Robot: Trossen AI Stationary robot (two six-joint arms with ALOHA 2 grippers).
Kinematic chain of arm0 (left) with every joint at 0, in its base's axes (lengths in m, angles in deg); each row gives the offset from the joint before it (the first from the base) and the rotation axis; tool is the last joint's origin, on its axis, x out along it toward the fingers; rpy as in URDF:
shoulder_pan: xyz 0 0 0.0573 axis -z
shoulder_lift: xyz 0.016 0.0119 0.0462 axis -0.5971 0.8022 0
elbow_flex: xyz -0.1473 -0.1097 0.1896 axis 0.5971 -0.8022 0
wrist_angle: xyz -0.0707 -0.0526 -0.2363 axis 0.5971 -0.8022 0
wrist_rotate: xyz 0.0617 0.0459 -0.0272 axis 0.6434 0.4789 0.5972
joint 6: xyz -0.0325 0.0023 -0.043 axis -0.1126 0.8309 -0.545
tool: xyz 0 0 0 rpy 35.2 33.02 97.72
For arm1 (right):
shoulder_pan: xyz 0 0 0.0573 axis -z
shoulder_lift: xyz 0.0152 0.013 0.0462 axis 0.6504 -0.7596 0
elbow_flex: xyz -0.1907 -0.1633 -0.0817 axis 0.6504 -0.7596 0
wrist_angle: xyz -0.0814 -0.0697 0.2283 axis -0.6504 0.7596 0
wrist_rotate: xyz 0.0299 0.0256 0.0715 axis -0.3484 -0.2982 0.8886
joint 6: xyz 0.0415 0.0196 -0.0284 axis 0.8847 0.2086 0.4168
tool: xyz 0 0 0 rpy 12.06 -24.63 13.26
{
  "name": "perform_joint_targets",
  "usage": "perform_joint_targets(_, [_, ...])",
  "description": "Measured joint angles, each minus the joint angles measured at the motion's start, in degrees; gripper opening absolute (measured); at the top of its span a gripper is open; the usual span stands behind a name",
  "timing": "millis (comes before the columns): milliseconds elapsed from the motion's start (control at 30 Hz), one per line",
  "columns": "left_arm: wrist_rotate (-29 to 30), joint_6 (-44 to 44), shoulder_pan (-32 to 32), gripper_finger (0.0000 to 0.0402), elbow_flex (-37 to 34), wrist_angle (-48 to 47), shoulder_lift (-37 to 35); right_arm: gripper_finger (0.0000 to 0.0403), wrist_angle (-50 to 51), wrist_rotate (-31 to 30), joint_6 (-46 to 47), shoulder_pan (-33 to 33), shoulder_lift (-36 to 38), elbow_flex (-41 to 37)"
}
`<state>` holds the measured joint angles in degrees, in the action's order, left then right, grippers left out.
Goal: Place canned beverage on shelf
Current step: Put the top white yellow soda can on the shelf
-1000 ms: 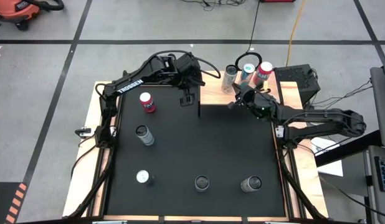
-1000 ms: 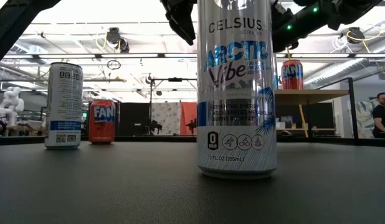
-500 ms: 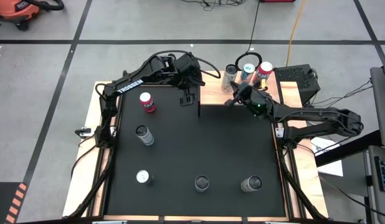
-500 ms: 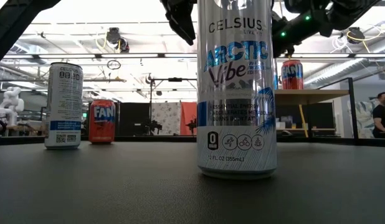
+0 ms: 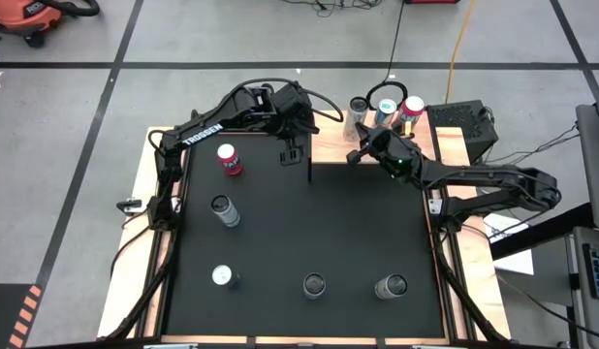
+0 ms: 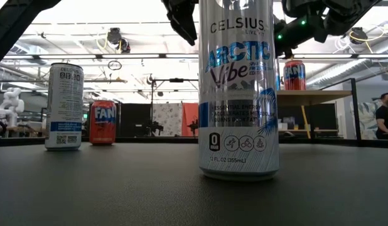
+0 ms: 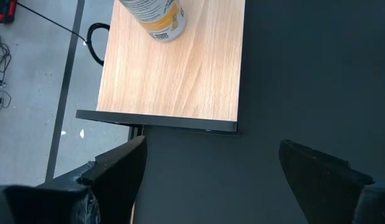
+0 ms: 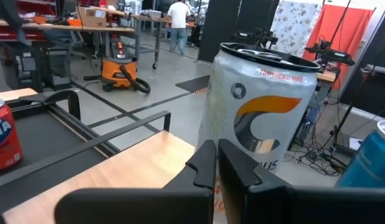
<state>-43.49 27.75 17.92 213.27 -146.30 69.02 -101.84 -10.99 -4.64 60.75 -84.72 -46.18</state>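
From the camera above I see the shelf [image 5: 377, 143] near the top of the frame, a little right of centre, at the far edge of the black mat [image 5: 309, 233]. Three cans stand on it, close together: a white one with an orange mark [image 5: 356, 114], a blue one [image 5: 384, 111] and a red one [image 5: 409, 111].

My right gripper [image 5: 355, 156] is over the shelf, just in front of the white can. Its fingers are closed together and hold nothing — in the right wrist view the two dark fingers [image 8: 205, 165] are pressed against each other, with the white can [image 8: 262, 115] directly behind them and the blue can [image 8: 370, 158] at the right edge.

My left gripper [image 5: 292, 152] hangs over the mat at the top centre of the high view, just left of the shelf. Its fingers stand wide open and empty; the left wrist view shows them apart, with the shelf's wood [image 7: 180, 68] and the white can [image 7: 152, 15] between them, farther off.

Five more cans are on the mat in the high view: a red Fanta can [image 5: 229, 159] at upper left, a silver can [image 5: 223, 208] below it, a white-topped can [image 5: 222, 276] at lower left, and two cans at the bottom — one in the centre [image 5: 315, 285], one to the right [image 5: 391, 286].
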Motion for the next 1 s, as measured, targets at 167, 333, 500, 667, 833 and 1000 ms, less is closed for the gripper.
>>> perform_joint_targets(167, [0.0,0.0,0.0,0.0359,0.0,0.1,0.0,0.0,-2.1,0.0,0.1,0.0,-1.4,0.0])
perform_joint_targets(333, [0.0,0.0,0.0,0.0359,0.0,0.1,0.0,0.0,-2.4,0.0,1.0,-0.6,-1.3,0.0])
perform_joint_targets(500, [0.0,0.0,0.0,0.0359,0.0,0.0,0.0,0.0,-3.2,0.0,1.6,-2.6,-1.2,0.0])
perform_joint_targets(667, [0.0,0.0,0.0,0.0359,0.0,0.2,0.0,0.0,-7.6,0.0,1.7,-2.4,-3.8,0.0])
perform_joint_targets(833, [0.0,0.0,0.0,0.0359,0.0,0.3,0.0,0.0,-13.0,0.0,1.3,-2.1,-6.4,0.0])
perform_joint_targets(1000, [0.0,0.5,0.0,0.0359,0.0,0.3,0.0,0.0,-14.1,-0.2,1.0,-1.9,-7.8,0.6])
